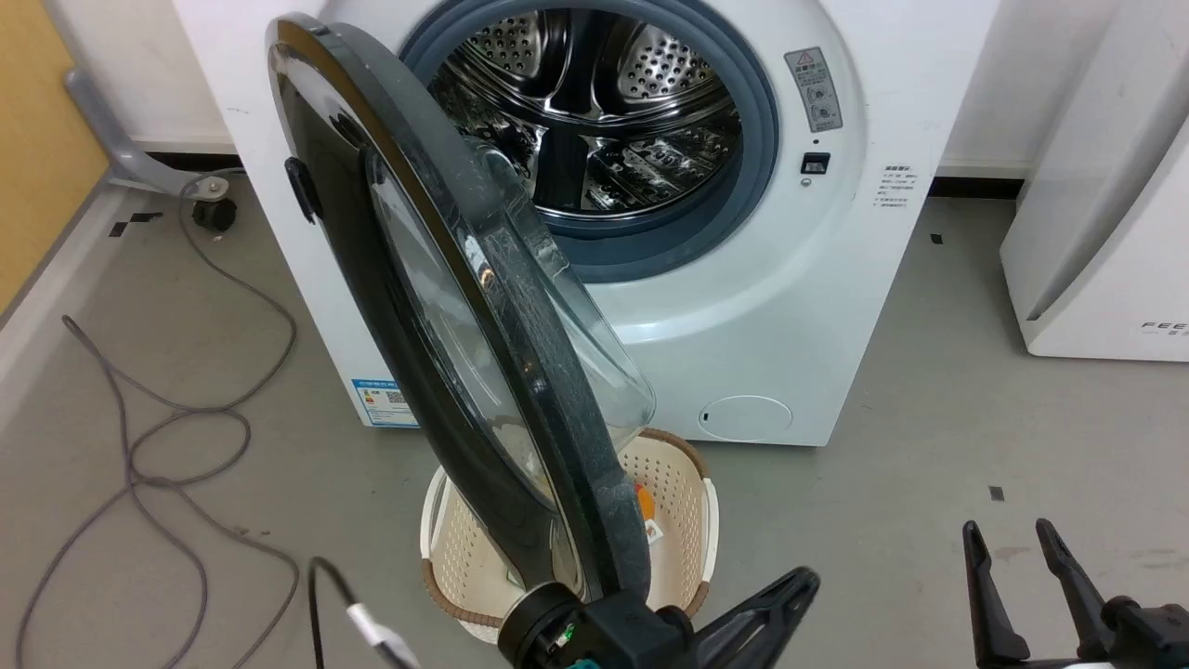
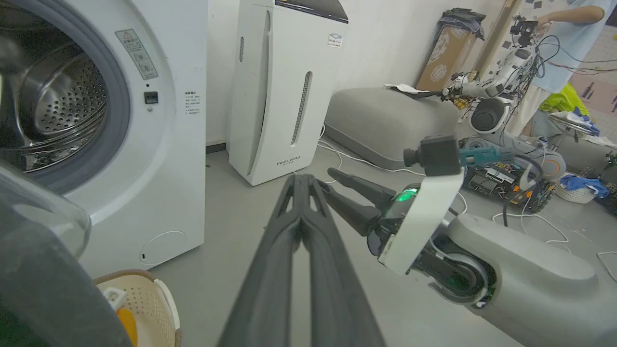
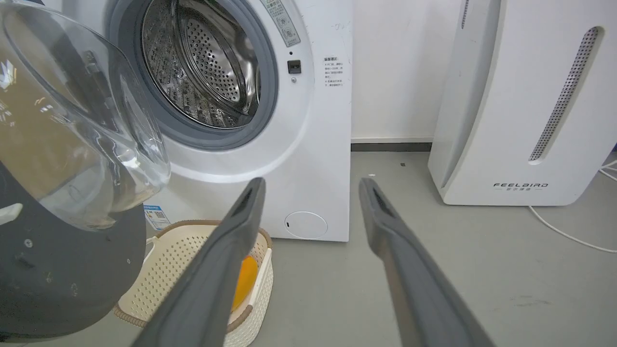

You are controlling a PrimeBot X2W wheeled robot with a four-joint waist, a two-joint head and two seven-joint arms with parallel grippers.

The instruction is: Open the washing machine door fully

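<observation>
The big round glossy black washer door (image 1: 437,316) w/ its bulging clear glass bowl stands swung out, approx. edge-on to the head cam. It runs from 11 to 6 o'clock, hinged on the white front-load washing machine (image 1: 743,307) at 12. The perforated steel drum (image 1: 594,111) is fully exposed. So it's unlatched and prob. about halfway; the rest of the swing toward 9 o'clock looks left to do. Left claw (image 1: 799,581) is at 6 o'clock by the door's free edge, fingers pressed together on nothing; contact w/ the door can't be told. Right claw (image 1: 1017,548) is at 4 o'clock, spread, empty, well apart. A cream perforated plastic basket (image 1: 692,502) sits on the floor under the door.
</observation>
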